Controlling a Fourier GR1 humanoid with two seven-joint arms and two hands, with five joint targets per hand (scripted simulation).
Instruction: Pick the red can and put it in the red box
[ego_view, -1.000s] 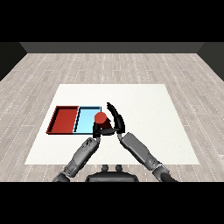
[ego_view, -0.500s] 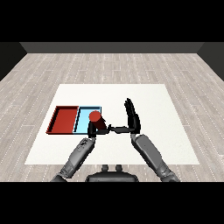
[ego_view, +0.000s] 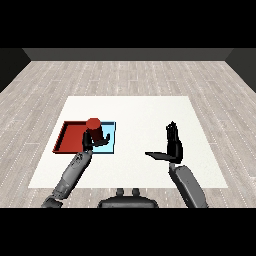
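Two shallow rectangular trays side by side at left of frame on flat white table (ego_view: 150, 107): red tray (ego_view: 70, 137), then light blue tray (ego_view: 111, 142). Smooth cylindrical red can (ego_view: 93, 129) upright over their shared edge, grasped by curled fingers of black left hand (ego_view: 94, 140). Right of centre, right hand (ego_view: 172, 145) released, fingers straight up, thumb out leftward, holding nothing.

A white table (ego_view: 150, 120) stands in the middle of the room, its top a plain, flat rectangle with the far edge narrower than the near one. Around it on every side runs a floor (ego_view: 125, 75) of pale grey wooden planks. At the far end the floor meets a dark grey wall (ego_view: 128, 54). The light is even.
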